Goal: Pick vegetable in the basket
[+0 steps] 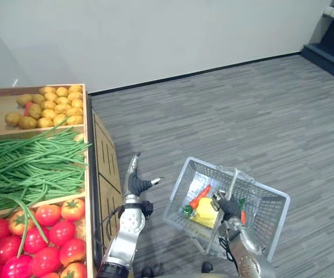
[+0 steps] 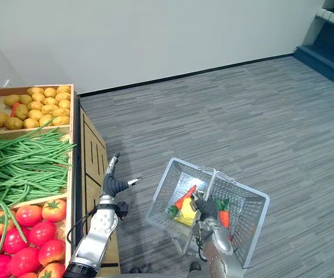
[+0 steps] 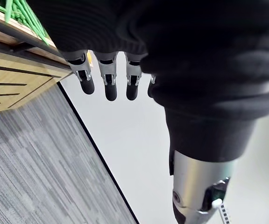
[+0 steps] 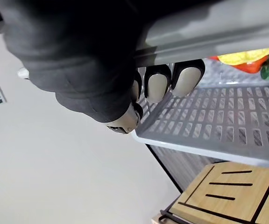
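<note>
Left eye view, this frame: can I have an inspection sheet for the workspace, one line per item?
surface: grey striped carpet floor; wooden produce stand on the robot's left.
job's things: potatoes, green beans and tomatoes in separate compartments of the stand; grey mesh basket holding two carrots and a yellow item.
clutter: a few stray beans lie across the tomatoes and at the edge of the potatoes.
hands: right hand curled round the basket's handle; left hand open, in the air beside the stand, holding nothing.
cables: a black cable loops beside the left arm.
surroundings: white wall with a dark baseboard.
</note>
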Robot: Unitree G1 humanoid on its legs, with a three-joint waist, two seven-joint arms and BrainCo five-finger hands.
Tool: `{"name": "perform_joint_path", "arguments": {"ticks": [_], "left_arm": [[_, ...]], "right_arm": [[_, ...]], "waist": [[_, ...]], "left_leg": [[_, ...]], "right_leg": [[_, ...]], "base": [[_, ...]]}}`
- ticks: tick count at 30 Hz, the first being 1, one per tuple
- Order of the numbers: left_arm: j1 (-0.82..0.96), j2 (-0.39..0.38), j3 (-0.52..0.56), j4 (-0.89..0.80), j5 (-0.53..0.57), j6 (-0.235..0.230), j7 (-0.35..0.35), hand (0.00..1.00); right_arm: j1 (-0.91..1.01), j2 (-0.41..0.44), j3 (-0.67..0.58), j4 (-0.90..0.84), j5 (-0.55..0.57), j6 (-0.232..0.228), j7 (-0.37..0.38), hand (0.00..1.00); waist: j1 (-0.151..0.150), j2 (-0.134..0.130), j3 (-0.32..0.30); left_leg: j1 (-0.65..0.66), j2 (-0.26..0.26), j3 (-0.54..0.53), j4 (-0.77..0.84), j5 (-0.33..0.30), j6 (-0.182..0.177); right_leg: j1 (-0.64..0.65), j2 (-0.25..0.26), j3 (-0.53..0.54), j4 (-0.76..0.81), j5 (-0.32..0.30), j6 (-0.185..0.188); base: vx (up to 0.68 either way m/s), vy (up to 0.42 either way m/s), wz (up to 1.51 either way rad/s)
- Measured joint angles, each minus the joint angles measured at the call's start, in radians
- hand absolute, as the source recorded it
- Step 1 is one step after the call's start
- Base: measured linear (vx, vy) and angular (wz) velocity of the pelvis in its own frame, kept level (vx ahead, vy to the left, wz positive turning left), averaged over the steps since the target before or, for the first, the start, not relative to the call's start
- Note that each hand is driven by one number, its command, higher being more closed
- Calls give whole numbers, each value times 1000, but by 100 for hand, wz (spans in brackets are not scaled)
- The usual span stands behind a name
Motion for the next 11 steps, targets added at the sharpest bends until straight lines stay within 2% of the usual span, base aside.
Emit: {"name": "perform_joint_path", "arguments": {"ticks": [5,11], "left_arm": [[89,38,55,27,-113,-15,-91,0],[113,91,121,169,-228,-22,-182,0]], "right_arm": [[0,-7,-139,107,-126,3,-2,100],[-2,-44,-154,185,-273,6,-1,100]], "waist": [[20,0,0],[25,-1,1]], "left_leg": [[0,-1,-9,0,0,0],[0,-3,-29,-1,1,0]], "right_leg": [[3,0,-6,0,0,0],[14,-3,-29,-1,-3,4]], "base": [[-29,0,3],[-18,1,9]]}}
